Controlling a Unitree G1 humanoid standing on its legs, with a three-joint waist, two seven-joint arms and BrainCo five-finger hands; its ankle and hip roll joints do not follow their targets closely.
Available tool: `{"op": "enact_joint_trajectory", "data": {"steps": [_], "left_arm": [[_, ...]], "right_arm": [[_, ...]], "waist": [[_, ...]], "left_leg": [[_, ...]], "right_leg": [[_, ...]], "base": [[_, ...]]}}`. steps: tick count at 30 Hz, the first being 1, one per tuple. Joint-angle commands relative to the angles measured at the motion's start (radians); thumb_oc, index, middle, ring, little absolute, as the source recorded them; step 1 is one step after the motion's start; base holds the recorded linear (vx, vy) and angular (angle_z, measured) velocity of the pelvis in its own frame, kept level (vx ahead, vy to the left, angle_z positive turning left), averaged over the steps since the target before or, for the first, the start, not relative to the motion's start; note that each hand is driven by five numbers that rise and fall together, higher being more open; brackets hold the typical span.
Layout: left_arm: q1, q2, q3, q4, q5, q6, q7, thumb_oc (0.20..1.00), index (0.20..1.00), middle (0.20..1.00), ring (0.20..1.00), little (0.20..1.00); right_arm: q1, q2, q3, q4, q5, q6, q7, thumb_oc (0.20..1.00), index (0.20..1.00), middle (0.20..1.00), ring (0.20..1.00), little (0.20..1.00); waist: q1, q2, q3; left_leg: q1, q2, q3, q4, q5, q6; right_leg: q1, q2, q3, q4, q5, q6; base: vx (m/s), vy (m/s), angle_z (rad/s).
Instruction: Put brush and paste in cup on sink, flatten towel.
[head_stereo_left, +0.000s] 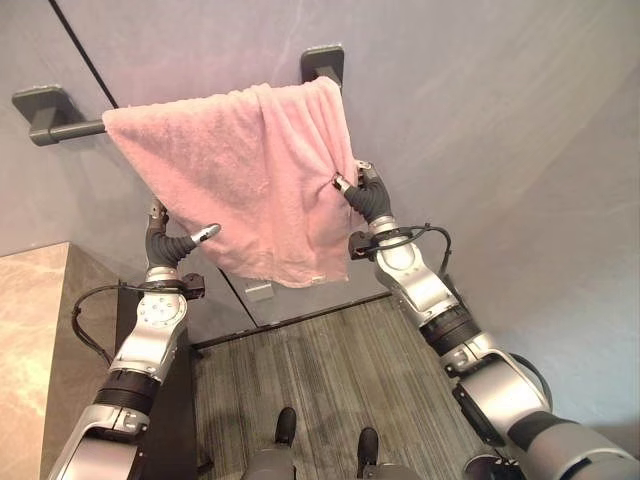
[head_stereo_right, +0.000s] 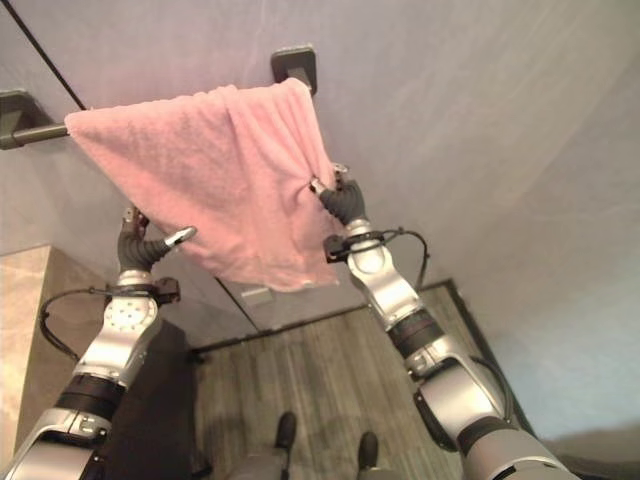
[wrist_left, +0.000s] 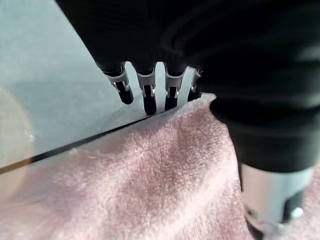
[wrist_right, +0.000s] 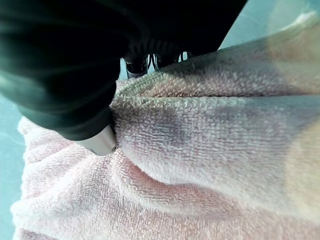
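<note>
A pink towel (head_stereo_left: 240, 170) hangs skewed over a dark wall rail (head_stereo_left: 65, 130), its lower edge slanting down to the right. My right hand (head_stereo_left: 365, 197) is shut on the towel's right edge, and the cloth bunches where it pinches. In the right wrist view the towel (wrist_right: 210, 140) wrinkles against the thumb (wrist_right: 100, 142). My left hand (head_stereo_left: 163, 243) is at the towel's lower left edge. Its straight fingers (wrist_left: 147, 92) reach behind the cloth (wrist_left: 150, 190) and its thumb lies in front.
The rail's right bracket (head_stereo_left: 325, 62) sits on the grey wall above the towel. A marble counter (head_stereo_left: 30, 330) over a dark cabinet stands at the left. Striped wood floor (head_stereo_left: 330, 370) lies below, with a small white plate (head_stereo_left: 258, 292) low on the wall.
</note>
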Motion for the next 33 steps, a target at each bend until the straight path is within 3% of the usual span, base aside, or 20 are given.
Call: {"op": "enact_joint_trajectory", "data": {"steps": [1,20,21,22,23,33], "left_arm": [[-0.136,0.085,-0.018,0.068,-0.038,-0.04,-0.007,1.0,1.0,1.0,1.0,1.0],[-0.198,0.028,-0.131,0.055,-0.077,-0.03,-0.1,1.0,1.0,1.0,1.0,1.0],[-0.212,0.025,-0.139,0.053,-0.077,-0.028,-0.102,0.564,0.564,0.564,0.564,0.564],[-0.212,0.025,-0.14,0.053,-0.077,-0.028,-0.101,0.479,0.479,0.479,0.479,0.479],[-0.217,0.023,-0.141,0.052,-0.067,-0.028,-0.099,0.2,0.2,0.2,0.2,0.2],[-0.19,0.01,-0.109,0.022,-0.08,-0.041,-0.087,0.2,0.2,0.2,0.2,0.2]], "right_arm": [[0.002,-0.011,-0.01,-0.001,0.024,-0.023,0.0,0.2,0.2,0.2,0.2,0.2],[0.007,-0.005,-0.004,0.01,0.027,-0.018,0.013,0.2,0.2,0.2,0.2,0.2],[0.003,-0.005,-0.003,0.01,0.027,-0.017,0.011,0.2,0.2,0.2,0.2,0.2],[0.003,-0.005,-0.003,0.01,0.027,-0.017,0.011,0.2,0.2,0.2,0.2,0.2],[0.004,-0.002,-0.004,0.011,0.027,-0.017,0.01,0.2,0.2,0.2,0.2,0.2],[0.03,0.0,-0.009,0.006,0.015,-0.013,0.014,0.2,0.2,0.2,0.2,0.2]], "waist": [[-0.015,-0.033,-0.009],[-0.037,-0.028,0.0],[-0.039,-0.027,0.002],[-0.038,-0.027,0.003],[-0.04,-0.027,0.003],[-0.04,-0.023,0.004]], "left_leg": [[0.062,0.009,0.015,0.004,-0.165,0.005],[0.054,0.003,0.034,0.004,-0.162,0.009],[0.054,0.003,0.035,0.004,-0.162,0.009],[0.054,0.003,0.035,0.004,-0.162,0.009],[0.054,0.003,0.038,0.004,-0.163,0.009],[0.06,0.002,0.043,0.004,-0.164,0.012]], "right_leg": [[-0.028,-0.076,0.003,0.006,-0.072,0.069],[-0.045,-0.079,0.019,0.009,-0.061,0.072],[-0.047,-0.079,0.021,0.009,-0.059,0.073],[-0.047,-0.079,0.021,0.009,-0.059,0.073],[-0.048,-0.08,0.023,0.009,-0.058,0.074],[-0.045,-0.08,0.028,0.01,-0.057,0.073]], "base": [[0.0,0.0,0.0],[0.0,0.0,-0.01],[-0.01,-0.007,-0.03],[0.0,0.0,0.0],[0.0,0.0,0.0],[0.0,0.0,0.0]]}}
